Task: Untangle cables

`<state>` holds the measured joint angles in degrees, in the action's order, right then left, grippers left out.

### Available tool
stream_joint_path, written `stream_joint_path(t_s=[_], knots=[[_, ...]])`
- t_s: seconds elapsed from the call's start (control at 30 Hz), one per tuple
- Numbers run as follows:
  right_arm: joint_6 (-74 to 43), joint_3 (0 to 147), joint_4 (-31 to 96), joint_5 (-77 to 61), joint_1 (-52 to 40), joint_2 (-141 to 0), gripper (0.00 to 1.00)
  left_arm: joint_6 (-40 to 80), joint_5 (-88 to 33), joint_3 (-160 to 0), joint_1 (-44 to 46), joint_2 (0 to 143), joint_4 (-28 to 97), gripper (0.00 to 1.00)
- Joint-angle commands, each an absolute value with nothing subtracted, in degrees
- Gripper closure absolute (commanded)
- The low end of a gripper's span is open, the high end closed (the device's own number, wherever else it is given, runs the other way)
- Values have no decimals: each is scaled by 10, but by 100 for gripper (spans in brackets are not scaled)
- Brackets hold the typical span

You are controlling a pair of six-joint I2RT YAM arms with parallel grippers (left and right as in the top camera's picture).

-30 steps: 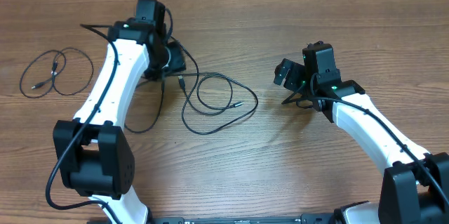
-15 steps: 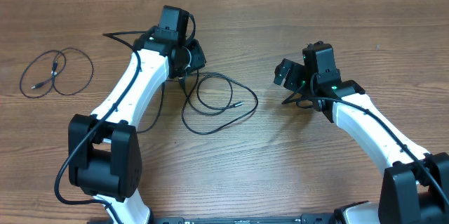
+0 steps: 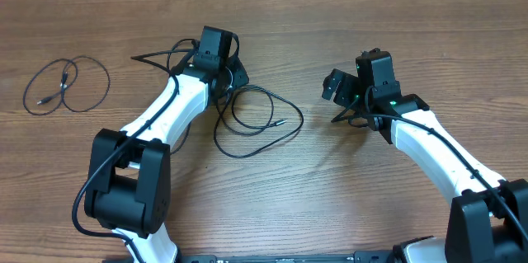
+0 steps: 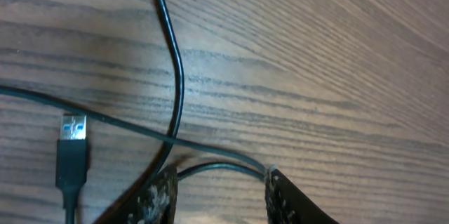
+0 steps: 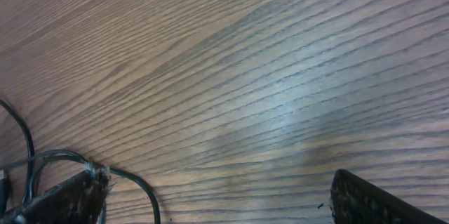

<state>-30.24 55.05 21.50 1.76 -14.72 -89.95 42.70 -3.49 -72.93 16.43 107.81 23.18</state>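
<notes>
A thin black cable [image 3: 280, 129] lies in loose loops at the table's centre, with a small plug end [image 3: 213, 94] near my left gripper [image 3: 232, 74]. Another thin cable [image 3: 66, 86] lies coiled at the far left, apart from the rest. In the left wrist view my left gripper [image 4: 219, 185] is open, low over the wood, with a cable strand [image 4: 217, 166] running between its fingertips; a USB plug [image 4: 72, 150] lies to the left of it. My right gripper [image 3: 336, 86] is wide open and empty [image 5: 217, 199]; a cable bend [image 5: 140, 189] shows by its left finger.
A strand of cable [image 3: 176, 135] runs under my left arm toward the front. The thicker wire of the left arm [image 3: 153, 53] sticks out behind it. Apart from the cables, the wooden table [image 3: 346, 180] is bare between and in front of the arms.
My left arm has swung to the right, bringing its gripper from the tangle's left side to the looped cable's upper left edge. The right arm has not moved.
</notes>
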Motion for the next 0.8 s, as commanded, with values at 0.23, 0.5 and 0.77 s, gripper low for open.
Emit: stream_joint_path(t_s=[0.23, 0.5, 0.77], knots=[[-303, 551, 211, 23, -149, -899, 0, 459, -11, -691, 166, 1086, 164, 57], [-303, 551, 211, 23, -149, -899, 0, 459, -10, -691, 194, 1114, 159, 62], [-303, 551, 211, 23, -149, -899, 0, 459, -53, -691, 203, 1173, 161, 64]])
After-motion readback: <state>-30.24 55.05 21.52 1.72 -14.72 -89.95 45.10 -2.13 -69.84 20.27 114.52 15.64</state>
